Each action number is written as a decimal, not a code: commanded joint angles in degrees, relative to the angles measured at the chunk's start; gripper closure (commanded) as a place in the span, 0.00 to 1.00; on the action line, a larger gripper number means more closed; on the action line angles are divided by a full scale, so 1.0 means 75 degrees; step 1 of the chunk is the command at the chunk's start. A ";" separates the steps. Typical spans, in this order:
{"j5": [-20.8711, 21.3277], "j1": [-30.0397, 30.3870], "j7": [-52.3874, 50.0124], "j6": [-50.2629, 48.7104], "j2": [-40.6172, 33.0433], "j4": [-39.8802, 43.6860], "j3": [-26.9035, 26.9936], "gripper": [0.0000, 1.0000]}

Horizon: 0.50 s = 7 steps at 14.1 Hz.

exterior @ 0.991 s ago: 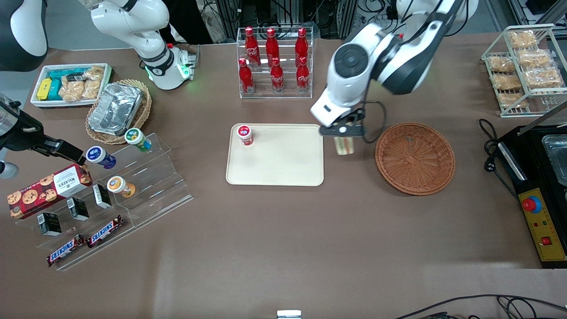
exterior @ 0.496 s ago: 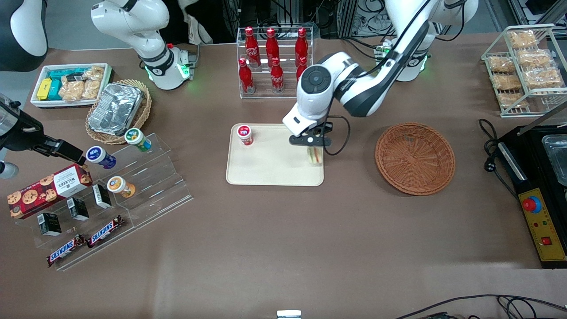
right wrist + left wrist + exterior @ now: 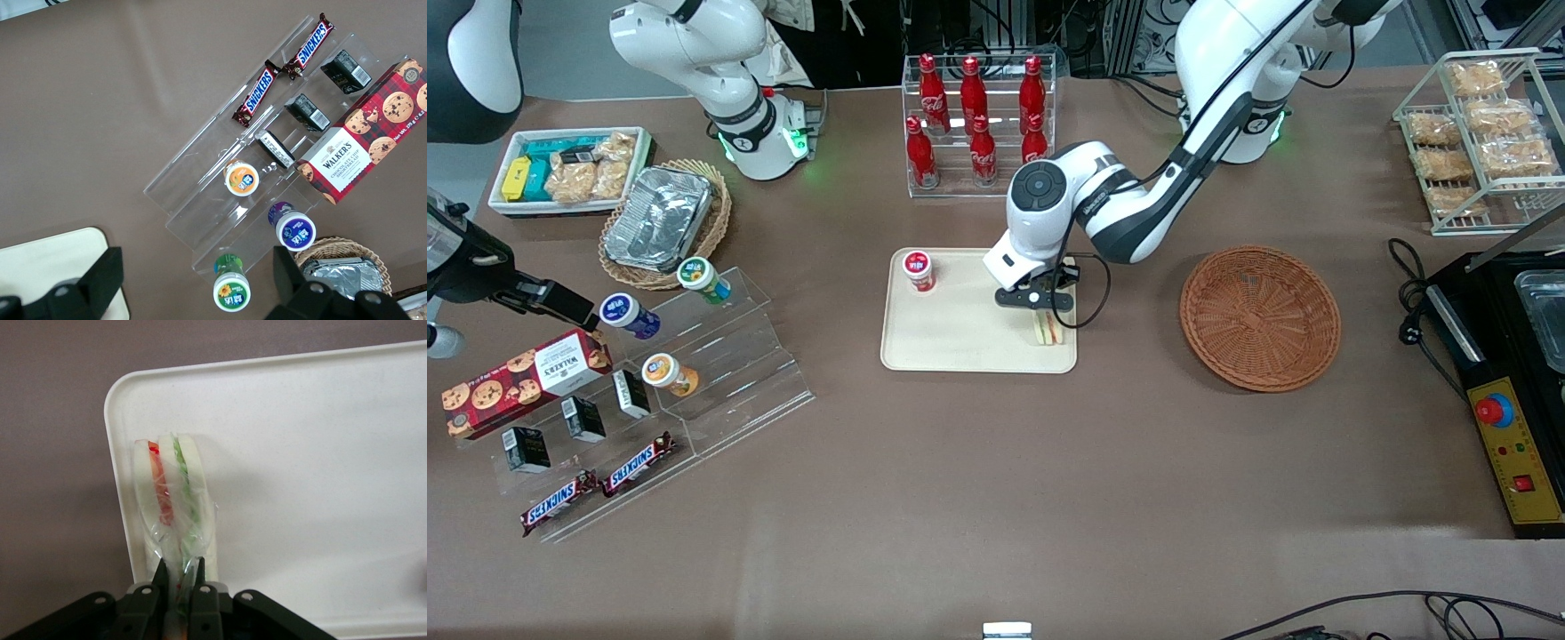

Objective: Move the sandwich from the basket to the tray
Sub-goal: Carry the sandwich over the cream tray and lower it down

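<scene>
The sandwich (image 3: 1048, 330), a wrapped wedge with white bread and red and green layers (image 3: 175, 500), stands on the cream tray (image 3: 960, 338) in the corner nearest the front camera toward the working arm's end. My gripper (image 3: 1042, 311) hangs just above it, shut on the sandwich's upper edge, with both fingertips (image 3: 160, 573) pinching the wrap. The tray's rim (image 3: 117, 467) runs close beside the sandwich. The reddish-brown basket (image 3: 1260, 318) sits on the table beside the tray, with nothing in it.
A small red-lidded cup (image 3: 918, 270) stands on the tray's corner farthest from the sandwich. A rack of red bottles (image 3: 978, 124) stands farther from the front camera than the tray. A clear stepped shelf (image 3: 694, 373) of snacks lies toward the parked arm's end.
The gripper carried the sandwich from beside the basket over the tray's edge and lowered it onto the tray's corner. The basket has not moved.
</scene>
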 commanded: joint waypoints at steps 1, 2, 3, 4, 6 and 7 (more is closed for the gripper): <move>0.0315 -0.0081 -0.0252 0.0060 0.0057 0.0016 0.0033 0.70; 0.0327 -0.0093 -0.0205 0.0060 0.0045 0.0004 0.0045 0.33; 0.0350 -0.0093 -0.0204 0.0002 0.0010 0.0016 0.0045 0.19; 0.0467 -0.0070 -0.0204 -0.0208 -0.0072 0.0016 0.0045 0.02; 0.0573 0.0059 -0.0193 -0.1248 -0.0341 0.0283 0.0033 0.01; 0.0527 0.0117 -0.0193 -0.1659 -0.0562 0.0552 0.0033 0.01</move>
